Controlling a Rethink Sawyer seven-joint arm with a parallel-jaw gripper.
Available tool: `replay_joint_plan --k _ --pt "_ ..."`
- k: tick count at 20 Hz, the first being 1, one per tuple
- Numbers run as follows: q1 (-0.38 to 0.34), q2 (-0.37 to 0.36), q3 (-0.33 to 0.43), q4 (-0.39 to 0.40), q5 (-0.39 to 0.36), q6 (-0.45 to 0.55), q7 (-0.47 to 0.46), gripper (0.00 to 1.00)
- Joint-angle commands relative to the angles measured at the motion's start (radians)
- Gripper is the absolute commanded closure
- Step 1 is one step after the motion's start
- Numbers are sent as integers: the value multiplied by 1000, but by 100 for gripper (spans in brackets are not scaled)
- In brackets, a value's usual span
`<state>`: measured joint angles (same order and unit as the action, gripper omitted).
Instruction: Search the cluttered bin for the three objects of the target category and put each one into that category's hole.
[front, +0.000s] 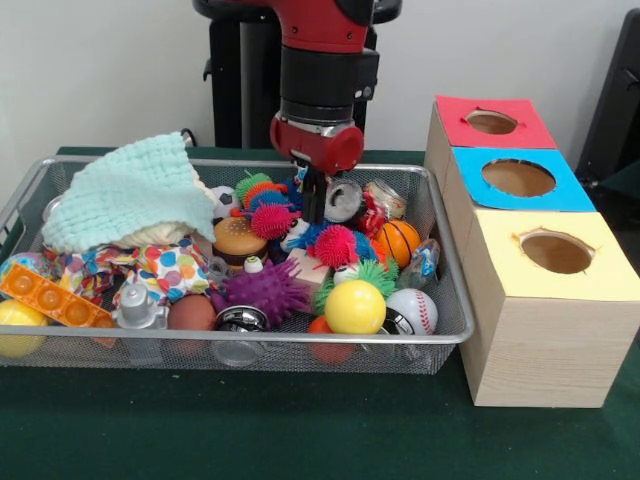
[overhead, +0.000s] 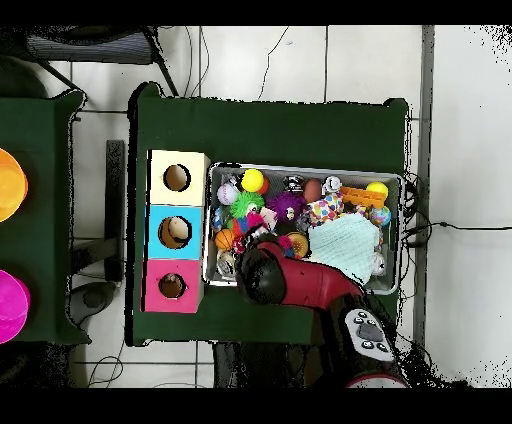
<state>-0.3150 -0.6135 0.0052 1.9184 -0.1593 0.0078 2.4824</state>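
The claw (front: 314, 205) was lowered into the wire bin (front: 445, 300) among the spiky balls (front: 335, 244); whether it was parted or gripping anything could not be told. Three boxes were set at the bin's 3 o'clock, each topped by a hole: red (front: 491, 122), blue (front: 518, 178), yellow (front: 556, 252).

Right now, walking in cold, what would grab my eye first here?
Probably the red arm, reaching down so its tool dips among bright spiky balls in a crammed wire bin. Beside the bin stand three wooden boxes topped red, blue and yellow, each with a round hole.
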Motion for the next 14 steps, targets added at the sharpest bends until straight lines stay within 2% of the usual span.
replay_joint_plan --k 1,5,7,8,14 --pt "-13 -8 82 -100 -38 -87 39 100" --pt "-4 -19 72 -110 -41 -77 25 100" --pt "72 -29 -36 -166 -42 -44 -11 100" --pt "145 -21 -145 -214 -28 15 -26 100" --pt "198 6 -260 -293 -47 137 -64 100"
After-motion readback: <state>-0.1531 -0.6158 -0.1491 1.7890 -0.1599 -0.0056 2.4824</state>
